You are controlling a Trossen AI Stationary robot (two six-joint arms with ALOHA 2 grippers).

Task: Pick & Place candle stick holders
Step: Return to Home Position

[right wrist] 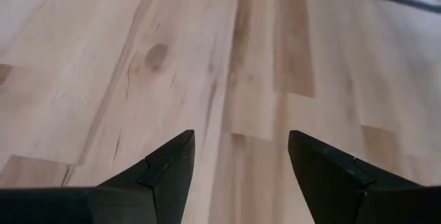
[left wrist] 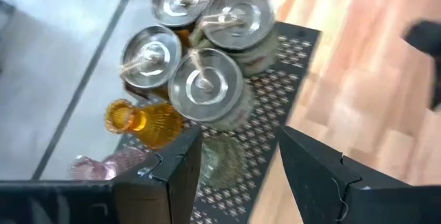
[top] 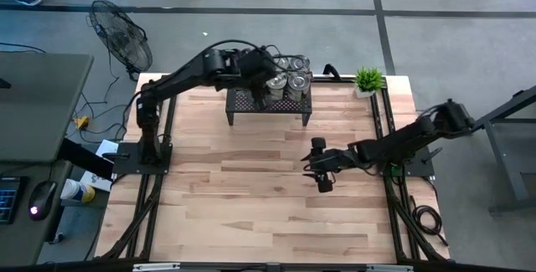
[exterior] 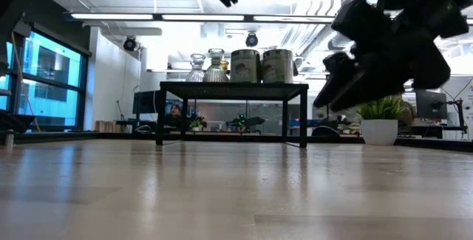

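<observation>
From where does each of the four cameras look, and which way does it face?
High: above the table, straight down; left pincer over the shelf, right pincer over bare wood.
Low: table height, level toward the shelf; arms enter from above.
Left wrist: down past open fingers at the holders.
Right wrist: down past open fingers at bare table.
Shared: low, left wrist see the holders.
</observation>
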